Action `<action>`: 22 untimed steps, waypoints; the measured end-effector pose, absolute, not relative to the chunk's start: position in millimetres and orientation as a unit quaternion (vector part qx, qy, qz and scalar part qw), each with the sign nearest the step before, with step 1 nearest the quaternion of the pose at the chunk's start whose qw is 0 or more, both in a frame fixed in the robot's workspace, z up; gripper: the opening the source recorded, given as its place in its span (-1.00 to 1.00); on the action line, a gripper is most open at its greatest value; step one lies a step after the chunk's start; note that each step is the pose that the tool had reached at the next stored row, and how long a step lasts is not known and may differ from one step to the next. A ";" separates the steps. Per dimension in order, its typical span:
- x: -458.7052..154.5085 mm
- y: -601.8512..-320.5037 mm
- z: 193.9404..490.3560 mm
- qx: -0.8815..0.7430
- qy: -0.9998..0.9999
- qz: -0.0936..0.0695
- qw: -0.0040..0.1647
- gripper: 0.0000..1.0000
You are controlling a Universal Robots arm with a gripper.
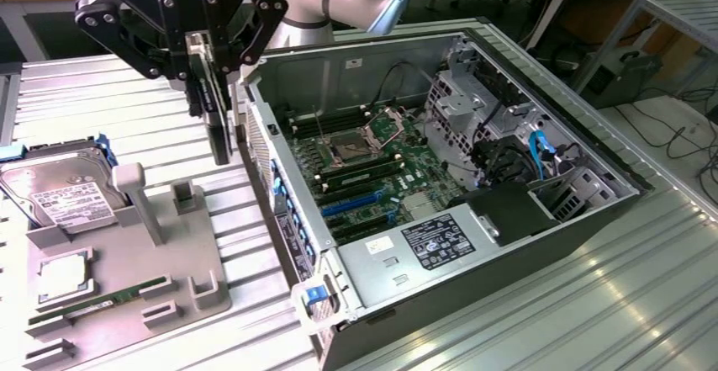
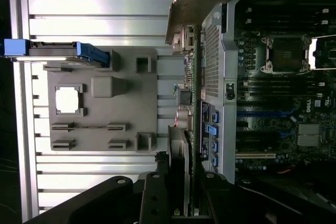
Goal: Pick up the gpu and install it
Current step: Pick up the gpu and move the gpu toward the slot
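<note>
Both jaws of the gripper [image 1: 210,68] are pinched narrow on the top edge of the gpu [image 1: 219,127], which hangs upright in the air. It sits just outside the wall of the open computer case [image 1: 336,85], above the ribbed table [image 1: 628,287]. A gray parts tray [image 1: 146,295] and a hard drive [image 1: 62,194] lie toward the exterior view's left.

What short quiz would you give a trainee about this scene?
1. True or false: the gripper holds the gpu upright, on edge.
2. Relative to the computer case, the gpu hangs: A) plugged in inside; B) just outside its wall; C) underneath.
3. Which white-labelled part rests on the grey holder?
Key: 1 true; 2 B; 3 the hard drive.
</note>
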State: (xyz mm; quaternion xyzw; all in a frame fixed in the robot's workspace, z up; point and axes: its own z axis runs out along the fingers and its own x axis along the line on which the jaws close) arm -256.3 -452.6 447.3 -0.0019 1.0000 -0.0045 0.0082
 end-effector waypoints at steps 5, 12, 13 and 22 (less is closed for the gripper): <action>-253.5 -452.6 447.2 -0.002 1.000 -0.005 0.008 -0.45; -249.9 -452.6 447.2 -0.002 1.000 -0.005 0.008 -0.45; -249.3 -452.6 447.3 -0.002 1.000 -0.005 0.008 -0.45; -244.1 -452.7 447.3 -0.002 1.000 -0.005 0.008 -0.45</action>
